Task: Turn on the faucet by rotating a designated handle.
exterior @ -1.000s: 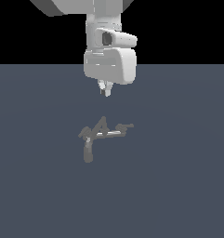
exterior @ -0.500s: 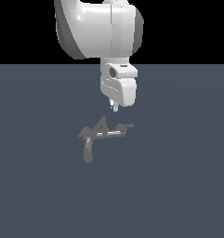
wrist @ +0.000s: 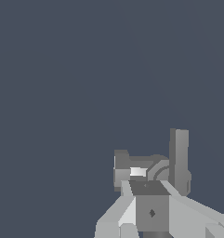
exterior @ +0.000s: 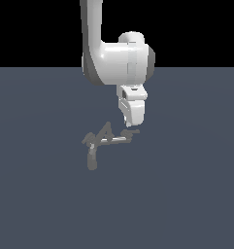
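The small dull-grey faucet [exterior: 105, 140] stands on the dark floor in the middle of the exterior view. Its A-shaped peak [exterior: 107, 130] is on top and its thick stubby spout [exterior: 92, 159] points toward the camera. A pale rod runs to the exterior view's right and ends in the handle, a short darker crosspiece [exterior: 131, 133]. My gripper [exterior: 132, 125] hangs just above that crosspiece, its fingers close together and holding nothing; whether it touches the crosspiece I cannot tell. In the wrist view, grey faucet parts [wrist: 153, 169] show close up.
The white arm [exterior: 116, 58] comes down from above, over the faucet's right side in the exterior view. The flat dark blue-grey floor [exterior: 186, 194] spreads all around. No other objects show.
The gripper has come down and moved to the exterior view's right, from well above the faucet's peak to just over the handle. The faucet has not moved.
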`<control>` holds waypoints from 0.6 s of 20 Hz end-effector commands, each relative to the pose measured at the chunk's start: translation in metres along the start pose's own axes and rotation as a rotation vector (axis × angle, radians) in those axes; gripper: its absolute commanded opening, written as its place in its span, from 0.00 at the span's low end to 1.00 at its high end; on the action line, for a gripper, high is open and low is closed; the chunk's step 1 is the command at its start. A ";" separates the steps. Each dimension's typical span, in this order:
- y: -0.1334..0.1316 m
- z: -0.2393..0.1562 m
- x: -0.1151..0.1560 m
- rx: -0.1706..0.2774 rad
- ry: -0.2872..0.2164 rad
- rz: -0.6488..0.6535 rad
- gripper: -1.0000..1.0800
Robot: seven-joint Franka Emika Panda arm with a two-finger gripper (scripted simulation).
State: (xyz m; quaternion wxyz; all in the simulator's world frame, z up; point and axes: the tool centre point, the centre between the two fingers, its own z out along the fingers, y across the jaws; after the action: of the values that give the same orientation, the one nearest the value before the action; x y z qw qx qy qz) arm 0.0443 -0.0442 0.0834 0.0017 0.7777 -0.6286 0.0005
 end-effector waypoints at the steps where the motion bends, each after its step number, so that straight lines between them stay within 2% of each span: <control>1: -0.004 0.010 0.008 0.001 0.000 0.036 0.00; 12: -0.010 0.023 0.019 0.002 -0.003 0.087 0.00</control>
State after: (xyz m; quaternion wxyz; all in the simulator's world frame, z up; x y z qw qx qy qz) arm 0.0577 -0.0608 0.0607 0.0004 0.7502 -0.6612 0.0000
